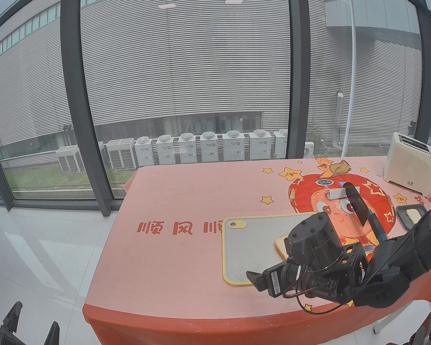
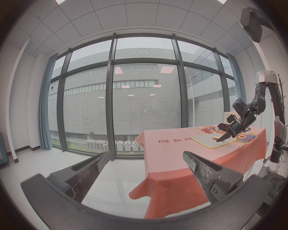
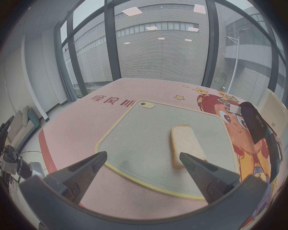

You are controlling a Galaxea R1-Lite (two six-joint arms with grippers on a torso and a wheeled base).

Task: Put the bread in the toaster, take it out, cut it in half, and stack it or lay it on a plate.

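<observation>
The pink tabletop (image 1: 181, 265) stretches ahead of the right gripper (image 3: 142, 155) and well off to the side of the left gripper (image 2: 147, 154). The grey, yellow-rimmed cutting board (image 3: 144, 134) lies flat directly beneath and ahead of the right gripper, whose jaws are spread wide with nothing between them. The cream toaster (image 1: 410, 164) stands upright far beyond this gripper, near the tabletop's far right corner. The left gripper hangs low beside the tabletop's left end, away from everything on it, its jaws also wide apart and empty. A dark-bladed knife (image 1: 357, 203) rests propped just past the board, between the right gripper and the toaster. The bread (image 3: 186, 145), a single pale slice, lies flat on the board just ahead of one right fingertip; whether they touch cannot be told.
</observation>
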